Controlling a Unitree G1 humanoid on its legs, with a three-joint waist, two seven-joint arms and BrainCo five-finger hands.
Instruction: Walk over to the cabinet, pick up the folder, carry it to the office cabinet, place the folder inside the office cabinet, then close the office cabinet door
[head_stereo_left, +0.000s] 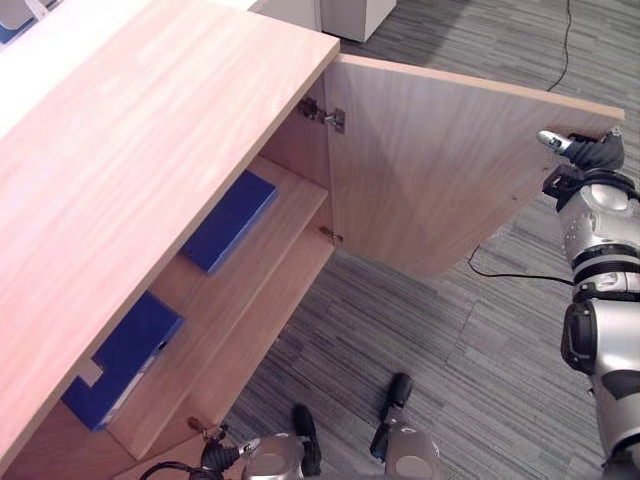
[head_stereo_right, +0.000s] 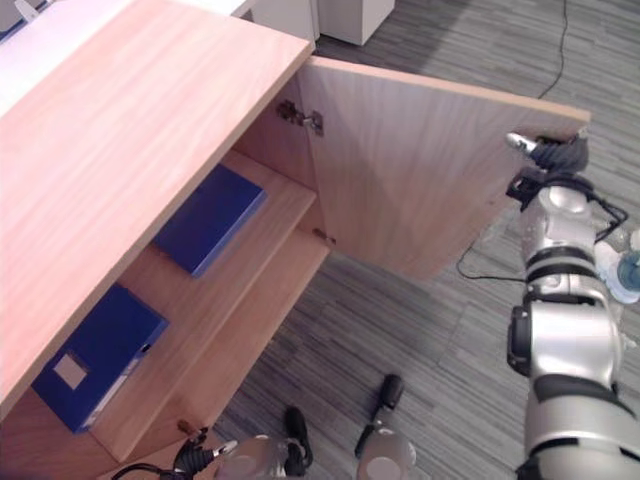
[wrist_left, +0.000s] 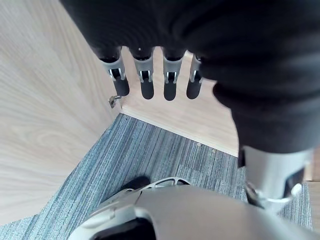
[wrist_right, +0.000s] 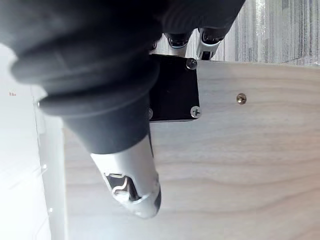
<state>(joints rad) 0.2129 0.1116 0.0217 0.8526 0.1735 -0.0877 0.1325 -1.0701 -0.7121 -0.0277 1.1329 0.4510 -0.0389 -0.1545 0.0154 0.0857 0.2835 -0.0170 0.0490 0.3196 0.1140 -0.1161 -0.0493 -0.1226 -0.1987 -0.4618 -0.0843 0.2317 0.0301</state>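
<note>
The wooden office cabinet (head_stereo_left: 150, 130) stands at my left with its door (head_stereo_left: 450, 170) swung wide open. On the shelf inside, a blue folder (head_stereo_left: 230, 220) lies flat. A second blue folder with a white label (head_stereo_left: 125, 360) lies nearer to me. My right hand (head_stereo_left: 590, 150) is at the door's far free edge, open: its thumb (wrist_right: 132, 185) lies straight on the door's face and its fingers (wrist_right: 207, 40) reach past the edge beside a black screwed plate (wrist_right: 172, 87). My left hand (head_stereo_left: 225, 455) hangs low by the cabinet's near corner, open and holding nothing.
Grey striped carpet (head_stereo_left: 420, 330) covers the floor between the cabinet and the door. A metal hinge (head_stereo_left: 322, 113) joins the door to the cabinet's side. White furniture (head_stereo_left: 355, 15) stands at the back.
</note>
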